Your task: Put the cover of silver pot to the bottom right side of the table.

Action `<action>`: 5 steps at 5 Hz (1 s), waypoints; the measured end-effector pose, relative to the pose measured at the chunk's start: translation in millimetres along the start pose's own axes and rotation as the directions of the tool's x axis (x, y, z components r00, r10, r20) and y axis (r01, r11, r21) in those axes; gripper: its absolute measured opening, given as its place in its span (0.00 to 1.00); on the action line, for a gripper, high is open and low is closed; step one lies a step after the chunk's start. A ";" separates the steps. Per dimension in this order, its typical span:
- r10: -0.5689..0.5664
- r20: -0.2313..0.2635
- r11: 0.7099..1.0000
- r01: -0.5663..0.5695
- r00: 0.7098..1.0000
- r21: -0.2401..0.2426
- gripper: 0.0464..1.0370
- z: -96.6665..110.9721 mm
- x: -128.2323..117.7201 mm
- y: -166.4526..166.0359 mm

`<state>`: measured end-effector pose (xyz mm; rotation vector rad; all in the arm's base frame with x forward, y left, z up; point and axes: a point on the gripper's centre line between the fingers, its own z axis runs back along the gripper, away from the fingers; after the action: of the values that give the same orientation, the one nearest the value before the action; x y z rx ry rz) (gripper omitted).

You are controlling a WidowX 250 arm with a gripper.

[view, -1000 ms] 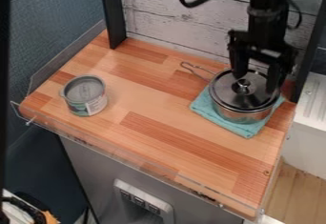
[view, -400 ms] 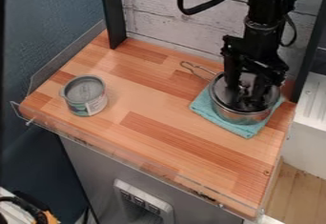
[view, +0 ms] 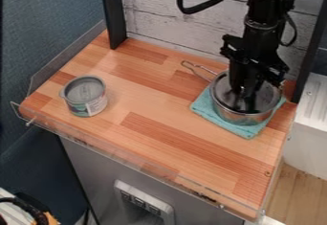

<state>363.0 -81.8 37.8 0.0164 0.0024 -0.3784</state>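
The gripper has its fingers drawn in, pinching the cover at its middle, between and below them, as it lies on the silver pot toward the worktop's back right corner.

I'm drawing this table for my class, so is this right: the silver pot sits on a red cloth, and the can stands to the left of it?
Not quite: the cloth under the silver pot is blue-green, not red, as the camera view shows.
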 end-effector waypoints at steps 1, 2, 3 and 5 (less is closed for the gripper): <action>0.013 0.023 1.000 -0.013 1.000 -0.021 0.24 5.8 3.1 3.1; 0.021 0.129 1.000 -0.020 0.991 -0.014 0.24 46.8 0.9 2.7; 0.031 0.106 0.999 -0.029 0.994 -0.019 0.24 49.8 -29.6 5.5; 0.033 0.011 0.999 -0.033 0.999 0.023 0.24 15.2 -88.3 3.2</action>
<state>282.2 -46.5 53.5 0.0377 -0.0133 -0.3453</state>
